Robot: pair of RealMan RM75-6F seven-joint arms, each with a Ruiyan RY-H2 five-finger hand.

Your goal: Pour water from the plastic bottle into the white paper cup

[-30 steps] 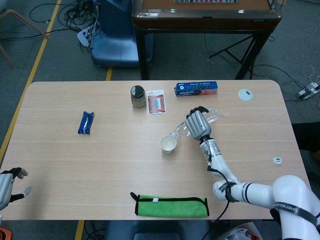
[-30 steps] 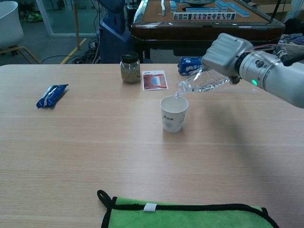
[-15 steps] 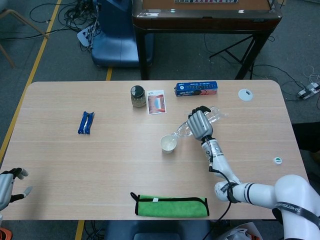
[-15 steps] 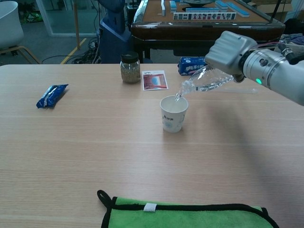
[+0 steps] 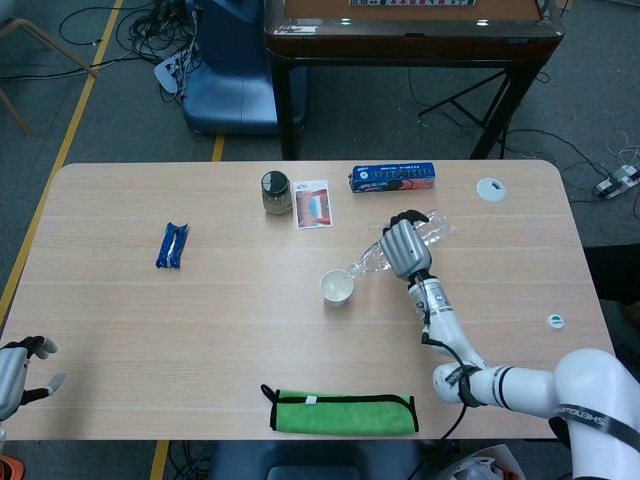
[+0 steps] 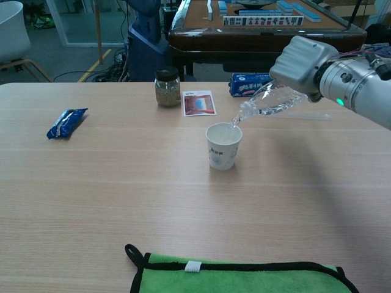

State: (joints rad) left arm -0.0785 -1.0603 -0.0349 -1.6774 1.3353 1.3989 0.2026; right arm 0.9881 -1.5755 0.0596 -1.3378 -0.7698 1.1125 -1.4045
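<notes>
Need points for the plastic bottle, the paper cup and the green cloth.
plastic bottle (image 6: 269,102), chest view, on the clear body below the right hand.
white paper cup (image 6: 223,152), chest view, on the front wall.
green cloth (image 5: 345,413), head view, on the middle of the fabric.

Clear plastic bottle (image 6: 267,104) tilted neck-down, its mouth just above the rim of the upright white paper cup (image 6: 223,146).

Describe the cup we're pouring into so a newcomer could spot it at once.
Start at the wooden table and look just right of its middle. There stands the white paper cup, upright and open, under the mouth of the tilted plastic bottle held by the right hand. No other cup is there.
</notes>
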